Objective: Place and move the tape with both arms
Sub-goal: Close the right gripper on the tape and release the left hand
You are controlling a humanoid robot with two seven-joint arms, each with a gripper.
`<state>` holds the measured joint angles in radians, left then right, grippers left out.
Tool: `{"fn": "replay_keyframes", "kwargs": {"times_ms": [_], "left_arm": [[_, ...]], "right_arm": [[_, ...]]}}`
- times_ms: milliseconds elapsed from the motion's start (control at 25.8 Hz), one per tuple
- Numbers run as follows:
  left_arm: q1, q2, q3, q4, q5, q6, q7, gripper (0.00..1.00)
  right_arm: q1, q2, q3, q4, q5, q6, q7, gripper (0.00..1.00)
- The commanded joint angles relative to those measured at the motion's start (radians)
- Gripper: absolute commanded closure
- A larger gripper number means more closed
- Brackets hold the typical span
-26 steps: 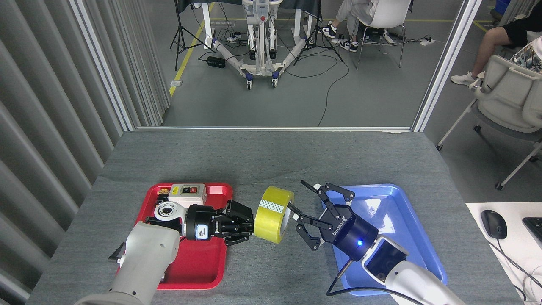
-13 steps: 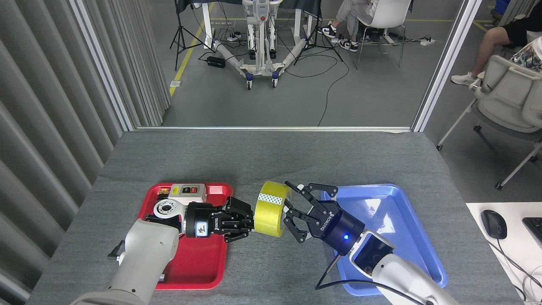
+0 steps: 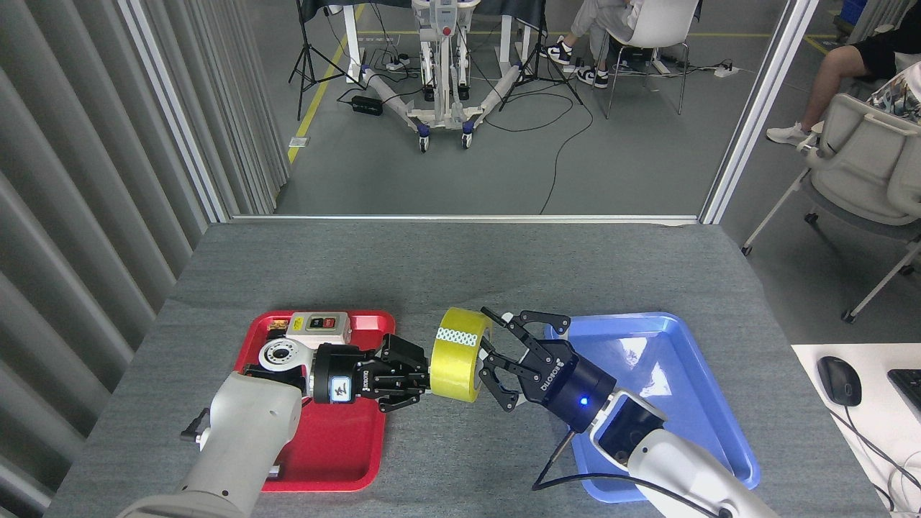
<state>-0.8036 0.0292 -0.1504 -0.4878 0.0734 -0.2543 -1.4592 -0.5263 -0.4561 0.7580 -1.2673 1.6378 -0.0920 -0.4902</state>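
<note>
1. The tape (image 3: pixel 455 355), a wide yellow roll with a small patterned tab on its upper face, stood on edge in the lower middle of the frame, held clear above the grey surface (image 3: pixel 460 266) between the two trays.
2. The left gripper (image 3: pixel 421 378) came in from the lower left and was closed on the roll's left rim, its black fingers pinching the edge.
3. The right gripper (image 3: pixel 496 360) reached in from the lower right. The upper finger (image 3: pixel 496 318) lay at the top of the roll's right side, and the lower finger (image 3: pixel 496 392) reached into the roll's hole near the top. I cannot tell whether either finger was touching the roll, or whether the jaws had closed on its rim.
4. A blue light glowed on the body of the right gripper.
5. A red tray (image 3: pixel 338 460) lay at the lower left under the left arm. A white box with buttons (image 3: pixel 319 327) sat at its far end.
6. A blue tray (image 3: pixel 683 403) lay at the lower right, partly covered by the right arm.
7. A computer mouse (image 3: pixel 839 380) rested on a white desk at the right edge of the frame.
</note>
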Motion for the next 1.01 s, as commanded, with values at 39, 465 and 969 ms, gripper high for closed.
{"fn": "replay_keyframes", "kwargs": {"times_ms": [39, 465, 969], "left_arm": [[0.000, 0.000, 0.000, 0.000, -0.011, -0.006, -0.012, 0.73], [0.001, 0.003, 0.000, 0.000, -0.021, 0.006, 0.016, 0.35], [0.001, 0.011, 0.000, -0.002, -0.020, 0.007, 0.017, 0.00]], "right_arm": [[0.000, -0.003, 0.001, 0.000, 0.000, -0.002, 0.001, 1.00], [0.002, -0.012, 0.000, -0.001, -0.001, -0.003, 0.001, 1.00], [0.005, -0.027, 0.001, -0.009, -0.003, -0.028, -0.005, 1.00]]}}
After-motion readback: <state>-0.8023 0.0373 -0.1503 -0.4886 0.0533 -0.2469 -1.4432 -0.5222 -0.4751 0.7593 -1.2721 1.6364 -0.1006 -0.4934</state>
